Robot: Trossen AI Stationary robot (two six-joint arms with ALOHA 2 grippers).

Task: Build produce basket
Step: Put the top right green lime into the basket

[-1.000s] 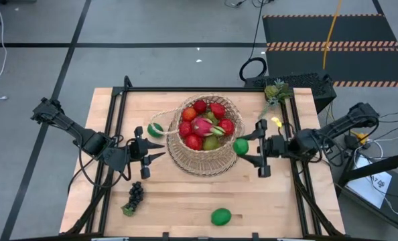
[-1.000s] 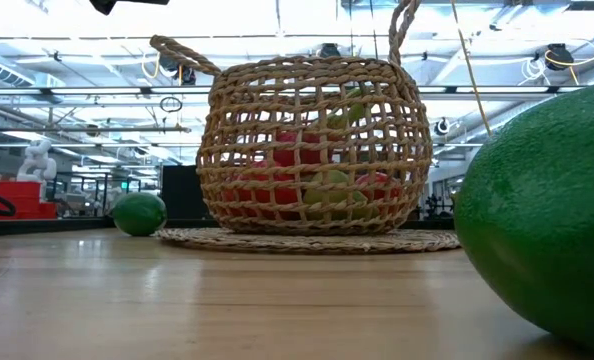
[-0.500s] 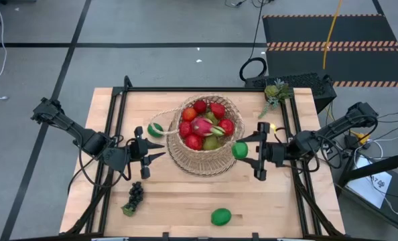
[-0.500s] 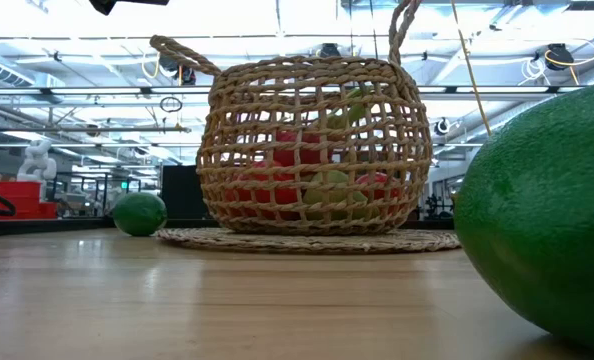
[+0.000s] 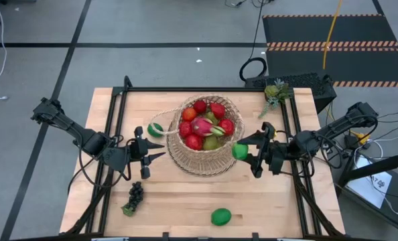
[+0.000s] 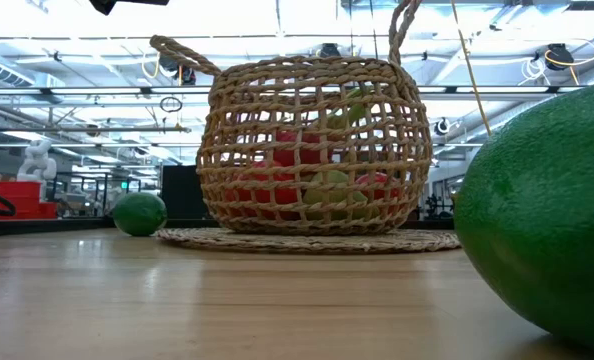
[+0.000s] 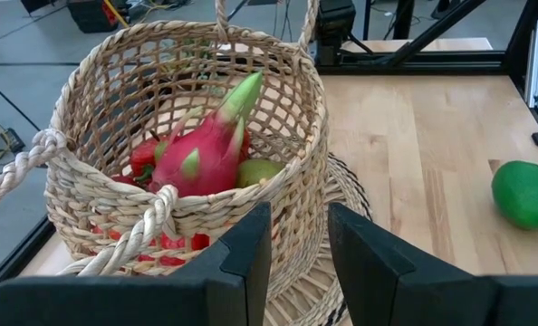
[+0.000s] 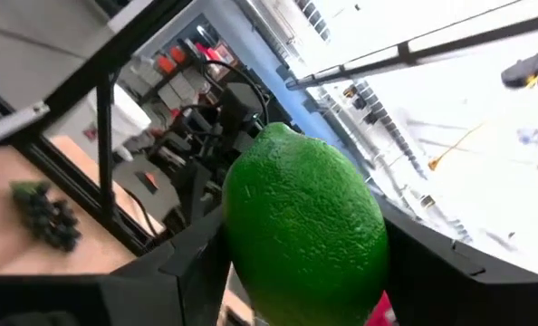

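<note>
Biggest thing first: the desk (image 5: 185,201) looked the same as a second before, with the basket (image 5: 200,155) sitting mid-desk, full of red fruit, a pear and the pink dragon fruit (image 7: 206,149). What changed was the right arm. The right tool (image 5: 242,150) had stayed right at the basket's rim, tipping in place, and it was clamped on a lime (image 5: 239,150) that now hung at the wicker edge. In the right wrist view that lime (image 8: 305,231) filled the space between the fingers.

The left tool (image 5: 153,152) hadn't budged. It sat on the opposite side of the basket, jaws only narrowly apart with nothing in them, the basket wall directly ahead of it.

Smaller bits: another lime (image 5: 155,130) lay near the left tool, by the basket's far-left side. A third lime (image 5: 220,216) sat by the desk's front edge, well away from both tools. The grapes (image 5: 135,195) lay close in front of the left tool.
</note>
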